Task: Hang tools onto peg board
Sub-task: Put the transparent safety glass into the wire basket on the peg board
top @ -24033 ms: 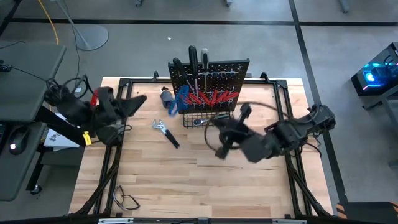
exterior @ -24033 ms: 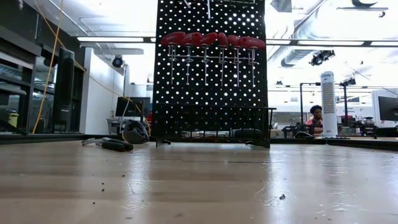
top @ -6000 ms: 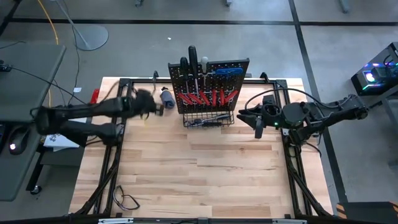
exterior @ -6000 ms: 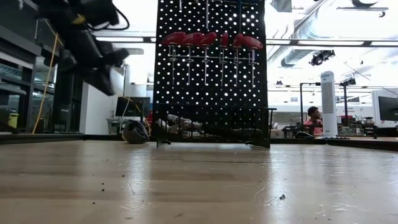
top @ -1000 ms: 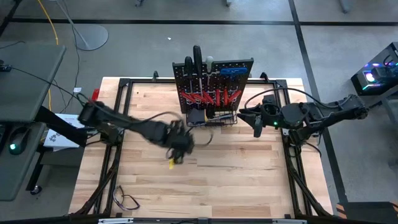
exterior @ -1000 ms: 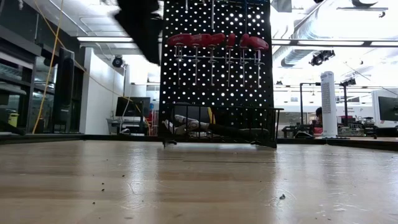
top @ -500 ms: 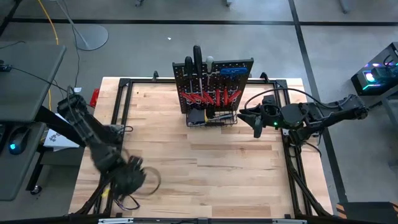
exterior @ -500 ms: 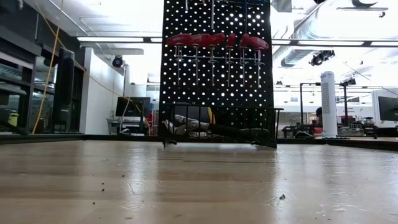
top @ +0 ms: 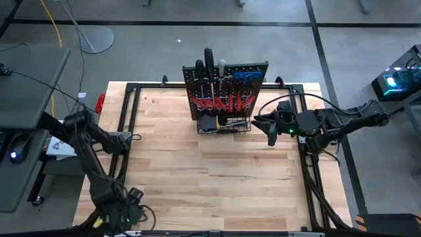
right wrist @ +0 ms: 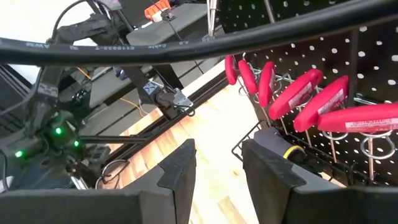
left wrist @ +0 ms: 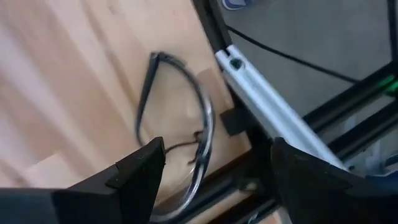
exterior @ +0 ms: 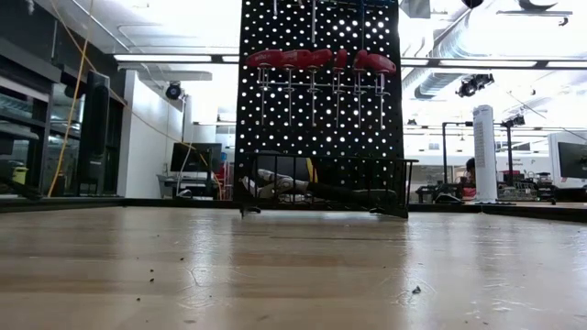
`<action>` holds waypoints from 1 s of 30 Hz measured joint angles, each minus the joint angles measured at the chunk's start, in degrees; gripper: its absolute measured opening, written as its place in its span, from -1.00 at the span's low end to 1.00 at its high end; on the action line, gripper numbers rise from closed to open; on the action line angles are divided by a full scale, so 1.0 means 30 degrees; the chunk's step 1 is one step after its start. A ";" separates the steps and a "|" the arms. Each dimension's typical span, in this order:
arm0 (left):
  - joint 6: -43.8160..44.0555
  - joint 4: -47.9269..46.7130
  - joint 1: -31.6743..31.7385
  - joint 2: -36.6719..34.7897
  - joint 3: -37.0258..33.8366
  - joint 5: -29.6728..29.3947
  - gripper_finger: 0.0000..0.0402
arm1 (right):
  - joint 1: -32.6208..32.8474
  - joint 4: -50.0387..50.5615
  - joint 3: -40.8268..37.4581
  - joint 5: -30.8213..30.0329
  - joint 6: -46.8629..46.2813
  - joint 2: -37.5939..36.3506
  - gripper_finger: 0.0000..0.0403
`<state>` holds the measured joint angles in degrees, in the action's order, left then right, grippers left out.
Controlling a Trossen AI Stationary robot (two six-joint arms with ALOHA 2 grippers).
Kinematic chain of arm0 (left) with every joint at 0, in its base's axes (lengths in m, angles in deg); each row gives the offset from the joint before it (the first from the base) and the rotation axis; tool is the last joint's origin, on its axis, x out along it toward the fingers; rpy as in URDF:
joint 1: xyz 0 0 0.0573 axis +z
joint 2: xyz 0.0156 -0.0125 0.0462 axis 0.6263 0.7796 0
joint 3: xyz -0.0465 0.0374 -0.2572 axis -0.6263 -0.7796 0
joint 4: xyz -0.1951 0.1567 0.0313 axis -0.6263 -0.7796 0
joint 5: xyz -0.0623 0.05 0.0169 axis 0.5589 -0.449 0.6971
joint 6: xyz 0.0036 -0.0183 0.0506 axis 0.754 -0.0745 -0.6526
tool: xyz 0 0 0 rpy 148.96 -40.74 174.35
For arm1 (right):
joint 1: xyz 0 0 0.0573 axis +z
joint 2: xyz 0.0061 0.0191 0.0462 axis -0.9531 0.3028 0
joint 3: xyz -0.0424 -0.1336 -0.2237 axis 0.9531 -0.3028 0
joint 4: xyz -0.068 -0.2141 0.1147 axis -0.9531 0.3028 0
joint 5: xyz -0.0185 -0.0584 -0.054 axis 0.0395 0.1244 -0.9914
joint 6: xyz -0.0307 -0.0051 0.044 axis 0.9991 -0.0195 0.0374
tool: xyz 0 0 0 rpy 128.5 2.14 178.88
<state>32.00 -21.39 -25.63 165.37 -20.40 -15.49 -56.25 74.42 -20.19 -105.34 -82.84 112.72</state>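
Both grippers empty: left gripper [left wrist: 211,168] jaws wide over cable loop [left wrist: 186,146]; right gripper [right wrist: 217,165] jaws narrow beside peg board [top: 227,79]

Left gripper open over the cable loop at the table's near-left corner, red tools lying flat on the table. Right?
No. The red tools hang on the peg board, as the low view shows. The rest holds: the left gripper is open over the cable loop at that corner.

The black upright perforated peg board [top: 227,82] stands at the table's [top: 217,178] far middle; red-handled screwdrivers [exterior: 316,60] hang on it, with more tools in the wire basket [exterior: 321,183] at its base.
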 joint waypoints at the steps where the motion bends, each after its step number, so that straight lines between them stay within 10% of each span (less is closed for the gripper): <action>1: 0.0155 0.0412 0.0056 0.0345 0.0000 0.0212 0.36 | 0.0000 0.0007 0.0000 0.0000 0.0000 0.0000 -0.39; 17: 0.4958 0.1699 0.0226 0.4560 0.0007 0.1871 0.29 | 0.0000 0.0087 0.0000 0.0000 -0.0007 0.0000 -0.39; 24: 0.4992 0.0631 0.0649 0.4460 0.0007 0.2865 -0.82 | 0.0000 0.0080 -0.0002 0.0007 -0.0017 0.0000 -0.39; 30: 0.2861 -0.2578 0.2180 0.1368 0.0037 0.2135 -0.95 | 0.0000 -0.0574 0.0000 0.0209 -0.0175 -0.0049 -0.39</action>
<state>40.58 -29.12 -19.09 169.48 -20.28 -9.09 -56.25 72.70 -20.19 -104.72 -83.36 112.58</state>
